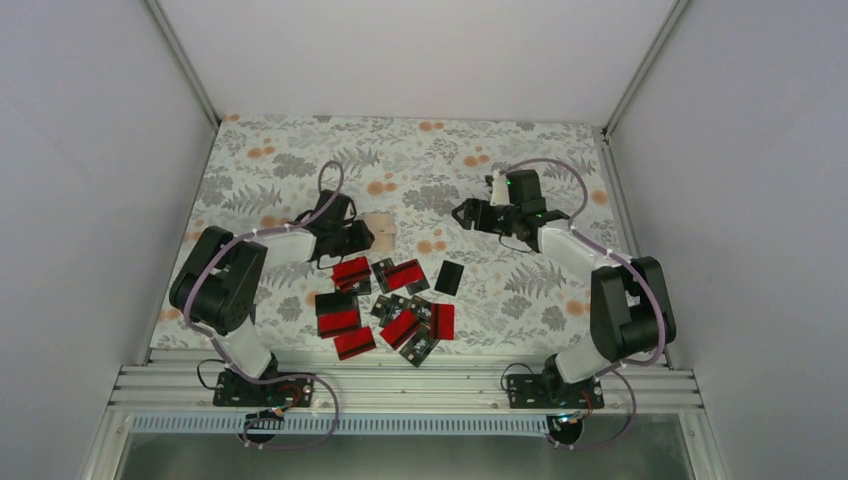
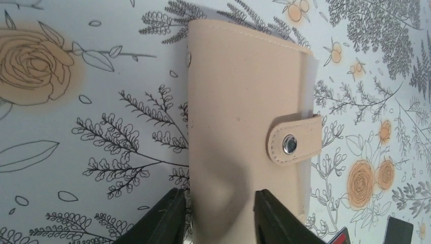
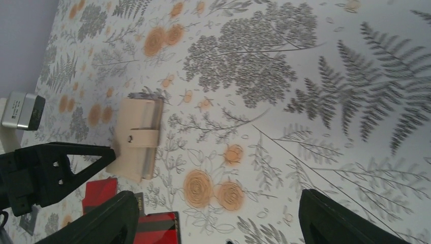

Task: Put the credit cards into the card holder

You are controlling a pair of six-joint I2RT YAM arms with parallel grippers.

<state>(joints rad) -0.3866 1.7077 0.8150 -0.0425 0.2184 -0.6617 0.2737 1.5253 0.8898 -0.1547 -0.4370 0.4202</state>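
While it lies flat on the floral tablecloth (image 1: 300, 160), printed with orange roses and grey ferns, the small tan-beige folding card holder (image 1: 380, 228) is closed. Its short strap (image 2: 297, 127) is fastened across the open edge by a round metal snap (image 2: 290, 144), and a pale inner layer shows along that edge.

The left gripper (image 1: 360, 238) stands at the holder's end nearest the left arm. In the left wrist view one black finger (image 2: 170, 216) sits just beside the holder's edge and the other overlaps its face, with a gap between them. Whether they actually pinch the holder cannot be told.

Just below the holder, toward the arm bases, the thin rectangular red-and-black credit cards (image 1: 390, 305) lie scattered on the cloth, several overlapping. One mostly black card (image 1: 450, 277) lies a little apart on the heap's right. The pale marks on the cards are too small to read.

The right gripper (image 1: 470, 213) hovers over bare cloth well to the right of the holder. Its fingers are spread wide with nothing between them.
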